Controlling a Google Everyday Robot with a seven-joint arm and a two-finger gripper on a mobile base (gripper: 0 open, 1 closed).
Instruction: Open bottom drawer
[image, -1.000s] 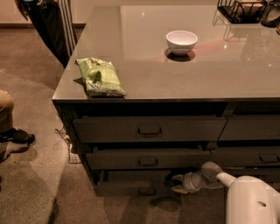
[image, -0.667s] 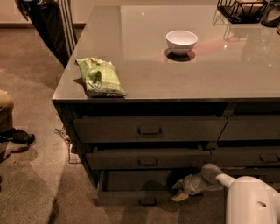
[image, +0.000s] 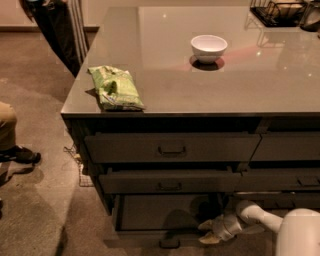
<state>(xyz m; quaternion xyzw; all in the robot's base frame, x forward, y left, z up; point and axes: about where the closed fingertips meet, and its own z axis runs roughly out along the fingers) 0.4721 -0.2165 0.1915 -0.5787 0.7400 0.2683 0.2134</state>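
The slim, dark grey-brown bottom drawer (image: 155, 212) stands pulled out at six o'clock. The pale two-finger gripper (image: 206, 233), fingers spread, sits at three o'clock of its small dark handle (image: 170, 243), seemingly to hook the front.
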